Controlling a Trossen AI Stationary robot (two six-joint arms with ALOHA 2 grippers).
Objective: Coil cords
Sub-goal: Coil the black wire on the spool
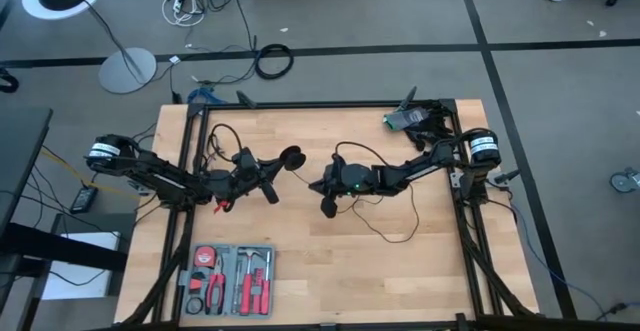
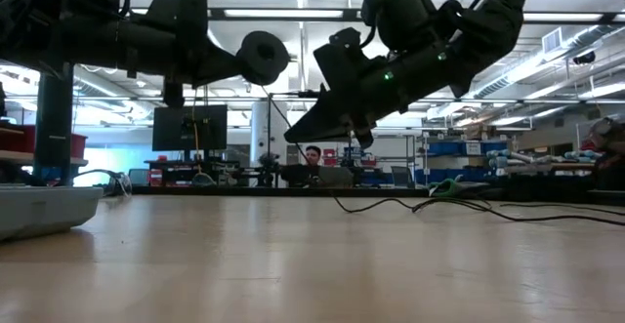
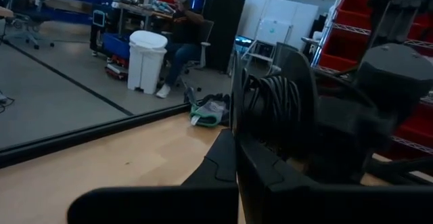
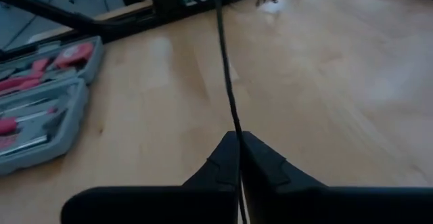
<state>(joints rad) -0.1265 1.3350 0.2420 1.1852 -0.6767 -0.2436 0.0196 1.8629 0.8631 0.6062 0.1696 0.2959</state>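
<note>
Above mid-bench, the cord runs taut away from the right gripper, whose jaws are pinched shut on it. It stretches toward the left gripper, whose jaws clamp the wound bundle with its puck. The slack lies on the table under and in front of the right arm. How the wire leaves the bundle is hidden.
</note>
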